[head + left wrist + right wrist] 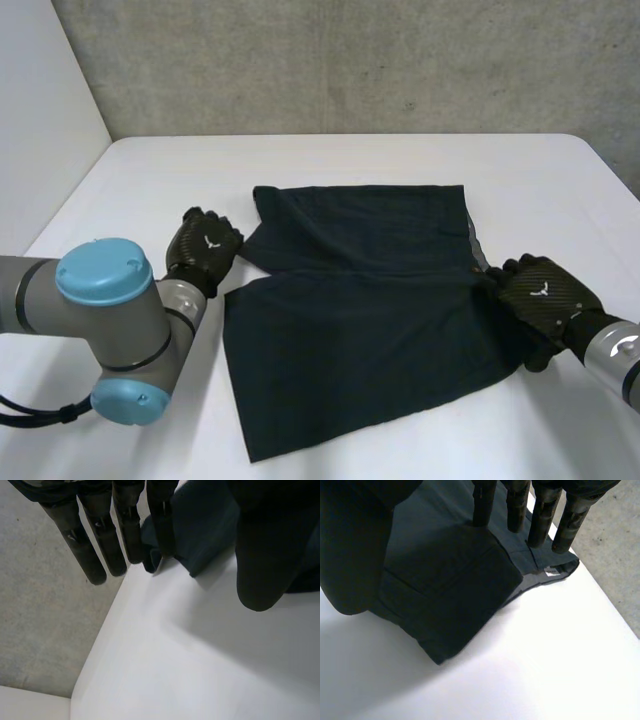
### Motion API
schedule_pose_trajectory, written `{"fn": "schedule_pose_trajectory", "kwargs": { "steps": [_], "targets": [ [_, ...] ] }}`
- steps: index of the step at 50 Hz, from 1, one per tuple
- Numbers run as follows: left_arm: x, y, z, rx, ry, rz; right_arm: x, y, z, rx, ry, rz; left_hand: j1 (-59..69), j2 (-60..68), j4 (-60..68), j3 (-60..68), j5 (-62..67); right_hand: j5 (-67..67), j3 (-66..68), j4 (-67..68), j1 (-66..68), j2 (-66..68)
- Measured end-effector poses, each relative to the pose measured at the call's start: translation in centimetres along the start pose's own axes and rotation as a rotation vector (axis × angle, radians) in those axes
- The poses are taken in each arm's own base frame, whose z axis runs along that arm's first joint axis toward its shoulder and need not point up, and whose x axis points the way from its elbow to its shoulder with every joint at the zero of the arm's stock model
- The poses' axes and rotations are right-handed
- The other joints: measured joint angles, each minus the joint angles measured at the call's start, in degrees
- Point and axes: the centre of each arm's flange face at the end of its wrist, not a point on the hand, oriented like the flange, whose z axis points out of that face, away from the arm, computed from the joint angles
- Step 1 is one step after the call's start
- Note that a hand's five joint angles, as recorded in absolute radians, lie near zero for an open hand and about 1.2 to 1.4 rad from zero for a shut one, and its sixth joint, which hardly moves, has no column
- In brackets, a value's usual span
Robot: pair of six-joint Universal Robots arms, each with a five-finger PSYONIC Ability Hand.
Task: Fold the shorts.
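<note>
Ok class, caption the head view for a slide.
Dark shorts on the white table, left hand and right hand at opposite edges.

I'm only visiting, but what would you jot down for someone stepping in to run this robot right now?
Left hand: open, fingers straight, fingertips at the shorts' left edge, in the notch between the legs.
Right hand: on the waistband edge, cloth seemingly pinched between thumb and fingers.
Shorts lie spread flat on the table.
Done: nothing folded yet.
Left: the whole fold.
</note>
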Motion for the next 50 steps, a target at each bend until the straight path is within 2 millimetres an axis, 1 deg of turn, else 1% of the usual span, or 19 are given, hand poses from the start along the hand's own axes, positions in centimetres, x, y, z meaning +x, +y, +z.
{"fn": "schedule_pose_trajectory", "kwargs": {
  "steps": [2,3,5,6,8,9,11,13,15,16,17,18,19,22,24,25,35,43,50],
  "targets": [
    [0.0,0.0,0.0,0.0,0.0,0.0,0.0,0.0,0.0,0.0,0.0,0.0,0.0,0.0,0.0,0.0,0.0,0.0,0.0,0.0,0.0,0.0],
    [-0.5,-1.4,-1.3,0.031,-0.007,-0.019,0.5,0.4,0.0,0.011,-0.007,-0.023,0.0,0.0,0.0,0.0,0.0,0.1,0.0,0.1,1.5,0.0],
    [-0.5,-1.4,-1.3,0.031,-0.007,-0.019,0.5,0.4,0.0,0.011,-0.007,-0.023,0.0,0.0,0.0,0.0,0.0,0.1,0.0,0.1,1.5,0.0],
    [-1.2,-3.1,-2.7,0.07,-0.018,-0.057,0.9,1.0,0.1,0.019,-0.016,-0.044,-1.4,-3.3,-3.5,-2.9,-3.6,0.1,0.0,0.1,1.5,0.0],
    [-1.4,-3.6,-3.3,0.082,-0.021,-0.076,1.0,1.2,0.2,0.02,-0.018,-0.049,-1.4,-3.3,-3.5,-2.9,-3.6,0.3,0.3,1.3,1.7,0.0],
    [-2.0,-4.7,-4.5,0.108,-0.023,-0.124,1.2,1.4,0.2,0.021,-0.02,-0.055,-1.4,-3.3,-3.5,-2.9,-3.6,0.3,0.6,1.7,1.7,0.1],
    [-2.4,-5.7,-6.0,0.127,-0.015,-0.185,1.4,1.8,0.2,0.023,-0.024,-0.062,-1.4,-3.3,-3.5,-2.9,-3.6,1.5,2.2,3.2,2.4,2.3],
    [-2.6,-6.3,-6.9,0.136,-0.005,-0.227,1.4,1.9,0.3,0.025,-0.028,-0.065,-1.4,-3.3,-3.5,-2.9,-3.6,2.3,3.4,4.4,2.9,3.1],
    [-2.5,-6.9,-8.6,0.131,0.036,-0.299,1.4,2.3,0.4,0.027,-0.039,-0.067,-1.4,-3.3,-3.5,-2.9,-3.6,3.0,4.2,5.2,3.4,3.6],
    [-2.4,-7.1,-9.2,0.124,0.056,-0.323,1.4,2.4,0.5,0.028,-0.043,-0.067,-1.4,-3.3,-3.5,-2.9,-3.6,9.0,10.6,11.4,7.4,10.6],
    [-2.2,-7.2,-9.9,0.112,0.079,-0.346,1.3,2.5,0.6,0.029,-0.049,-0.067,-1.4,-3.3,-3.5,-2.9,-3.6,9.7,11.4,12.2,7.8,11.2],
    [-1.8,-7.2,-10.7,0.089,0.115,-0.377,1.2,2.7,0.7,0.031,-0.058,-0.066,-1.4,-3.3,-3.5,-2.9,-3.6,15.4,17.8,18.1,12.7,18.0],
    [-1.6,-7.2,-11.0,0.079,0.13,-0.388,1.2,2.7,0.8,0.032,-0.061,-0.066,-1.4,-3.3,-3.5,-2.9,-3.6,15.4,17.8,18.1,12.7,18.0],
    [-0.3,-6.9,-13.0,-0.003,0.228,-0.446,1.0,3.0,1.1,0.04,-0.079,-0.063,-1.4,-3.2,-3.3,-2.9,-3.3,36.0,38.4,39.4,26.9,38.9],
    [0.5,-6.6,-13.9,-0.051,0.275,-0.467,0.9,3.0,1.2,0.047,-0.088,-0.059,-1.1,-2.6,-2.7,-2.5,-2.4,47.0,49.6,50.7,33.7,50.0],
    [0.8,-6.5,-14.3,-0.074,0.297,-0.474,0.9,3.0,1.2,0.049,-0.091,-0.057,-0.9,-1.8,-1.9,-2.0,-1.5,48.6,51.0,52.3,34.7,51.7],
    [3.0,-5.6,-16.2,-0.153,0.382,-0.476,0.7,2.6,1.1,0.043,-0.115,0.021,-0.1,-0.8,-0.6,-1.2,-0.4,50.9,53.5,54.4,36.9,52.7],
    [4.3,-4.8,-16.3,-0.193,0.407,-0.466,0.3,1.9,0.8,0.014,-0.152,0.17,-0.1,-0.7,-0.6,-1.2,-0.3,50.9,53.7,54.4,38.6,52.7],
    [5.3,-4.0,-16.0,-0.246,0.397,-0.448,0.2,1.6,0.8,-0.005,-0.145,0.227,0.8,-0.3,0.0,-0.5,0.2,51.2,53.7,54.5,38.6,52.7]
  ]
}}
